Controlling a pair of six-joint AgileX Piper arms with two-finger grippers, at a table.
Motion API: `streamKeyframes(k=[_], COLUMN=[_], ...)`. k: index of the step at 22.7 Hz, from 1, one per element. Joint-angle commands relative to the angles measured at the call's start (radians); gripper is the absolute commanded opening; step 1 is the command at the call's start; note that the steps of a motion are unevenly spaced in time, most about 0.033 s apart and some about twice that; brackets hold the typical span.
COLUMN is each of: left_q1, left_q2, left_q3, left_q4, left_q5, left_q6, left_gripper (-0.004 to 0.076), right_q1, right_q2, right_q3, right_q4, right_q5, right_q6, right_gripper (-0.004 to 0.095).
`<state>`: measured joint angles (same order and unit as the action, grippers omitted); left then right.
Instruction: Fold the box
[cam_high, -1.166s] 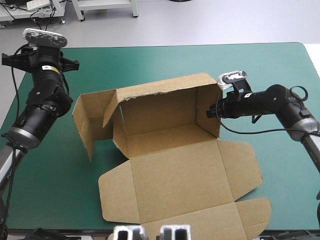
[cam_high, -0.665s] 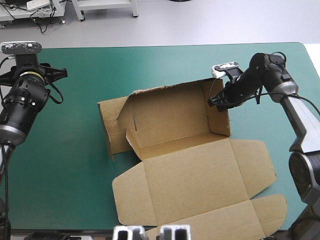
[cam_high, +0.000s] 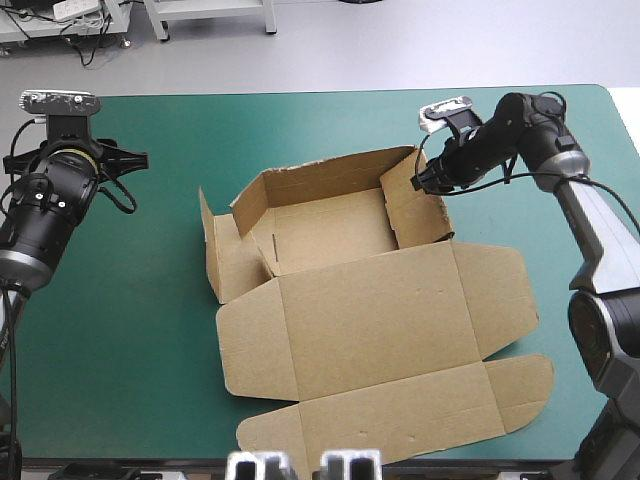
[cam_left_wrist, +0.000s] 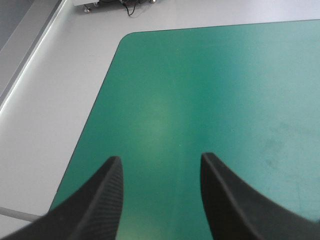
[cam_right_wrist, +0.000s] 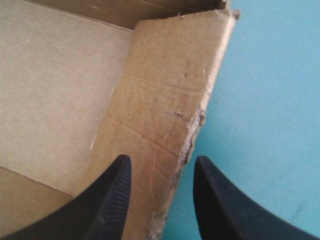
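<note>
**Fig. Brown box standing open on the teal-green surface, right pincer at its wall**

The surface (cam_high: 150, 150) is wearing a teal-green cover with rounded corners. It is running out to a dark rim, and a pale grey floor (cam_high: 400, 50) is showing beyond the far edge. The left wrist view is taking in one rounded corner of the cover and the floor beside it.

The box (cam_high: 340, 300) is sitting near the middle of the surface as an open tray. Its far wall and right wall (cam_high: 415, 210) are standing upright. At its left side a flap (cam_high: 215, 260) is splaying outward. The lid (cam_high: 380, 320) is lying flat toward the near edge, its side flaps spread and its tuck flap (cam_high: 400, 410) reaching almost to that edge. The board is showing brown, creased faces, and the right wall's end is looking ragged and torn in the right wrist view.

The right pincer (cam_high: 420, 180) is hanging at the far end of the right wall. Its black fingers are standing apart, with the wall's torn edge lying between them and bare cover to the outer side. Whether either finger is touching the board cannot be told.

The left pincer (cam_left_wrist: 160, 157) is hovering over bare cover near the surface's left side, well apart from the box. Its fingers are likewise parted, with nothing between them.
</note>
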<state>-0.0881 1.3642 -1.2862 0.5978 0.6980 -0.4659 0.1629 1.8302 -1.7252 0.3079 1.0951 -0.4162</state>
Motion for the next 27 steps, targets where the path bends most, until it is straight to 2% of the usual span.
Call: streamKeyframes(k=[1,2,4,8,10,14,16,19,23,27], left_q1=[0.001,0.001,0.001,0.001,0.001,0.001,0.001,0.001,0.000,0.000], left_q2=[-0.032,-0.032,-0.026,-0.010,-0.003,-0.003,-0.003,-0.003,-0.003,-0.003], left_q3=[-0.032,-0.032,-0.032,-0.032,-0.032,-0.032,-0.032,-0.032,-0.032,-0.032], left_q4=[-0.026,-0.039,-0.053,-0.056,-0.058,-0.060,-0.060,-0.073,-0.108,-0.108], left_q5=[-0.033,-0.031,-0.016,0.091,0.172,0.235,0.251,0.299,0.321,0.338], left_q6=[0.013,0.013,0.013,0.043,0.058,0.058,0.058,0.058,0.058,0.058], left_gripper=[0.0345,0.0345,0.0345,0.0345,0.0345,0.0345,0.0345,0.0345,0.0345,0.0345], right_q1=[-0.007,-0.007,-0.007,-0.007,-0.007,-0.007,-0.007,-0.007,-0.007,-0.007], right_q2=[-0.107,-0.130,-0.168,-0.261,-0.311,-0.326,-0.312,-0.227,-0.085,0.016], right_q3=[-0.128,-0.174,-0.205,-0.209,-0.209,-0.209,-0.207,-0.205,-0.196,-0.196], right_q4=[0.015,0.015,0.012,0.002,-0.019,-0.019,-0.039,-0.144,-0.064,-0.053], right_q5=[0.097,0.154,0.161,0.161,0.155,0.079,0.086,0.161,0.161,0.161], right_q6=[-0.013,-0.013,0.014,0.076,0.074,0.074,0.074,0.098,0.102,0.102], right_gripper=[0.0387,0.0386,0.0386,0.0386,0.0385,0.0385,0.0385,0.0386,0.0385,0.0385])
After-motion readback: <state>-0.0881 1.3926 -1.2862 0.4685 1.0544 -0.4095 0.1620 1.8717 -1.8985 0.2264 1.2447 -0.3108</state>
